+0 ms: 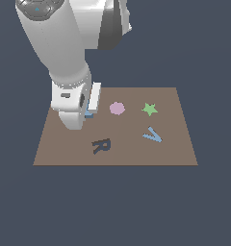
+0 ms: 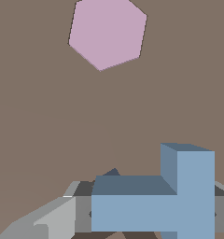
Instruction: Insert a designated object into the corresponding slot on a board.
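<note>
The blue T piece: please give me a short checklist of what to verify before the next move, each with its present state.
1. Grip on the blue T piece: ok. The wrist view shows it between the jaws of the gripper.
2. Arm position: ok. In the exterior view the gripper is low over the board, near its edge on the exterior view's left.
3. T-shaped slot located: cannot tell. Only a small dark part shows under the piece in the wrist view.
4. Piece aligned with its slot: cannot tell, for the same reason.
5. Neighbours clear: ok. The pink hexagon lies apart from the piece.
6. Wrong recess avoided: ok. The R-shaped recess is away from the gripper.
</note>
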Action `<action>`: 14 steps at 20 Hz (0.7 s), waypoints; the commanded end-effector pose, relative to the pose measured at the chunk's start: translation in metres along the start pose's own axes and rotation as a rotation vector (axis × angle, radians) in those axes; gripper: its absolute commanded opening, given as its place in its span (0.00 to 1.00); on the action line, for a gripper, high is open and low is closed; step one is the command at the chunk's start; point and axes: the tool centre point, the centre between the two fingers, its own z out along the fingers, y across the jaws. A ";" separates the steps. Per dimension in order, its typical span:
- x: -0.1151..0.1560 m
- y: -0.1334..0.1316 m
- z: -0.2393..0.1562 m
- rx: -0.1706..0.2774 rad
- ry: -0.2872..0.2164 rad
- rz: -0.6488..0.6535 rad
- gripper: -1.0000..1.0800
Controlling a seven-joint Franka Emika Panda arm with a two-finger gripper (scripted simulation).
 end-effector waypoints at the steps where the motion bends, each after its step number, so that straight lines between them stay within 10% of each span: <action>1: -0.004 -0.006 0.000 -0.001 0.000 -0.096 0.00; 14: -0.024 -0.024 -0.001 0.000 -0.001 -0.429 0.00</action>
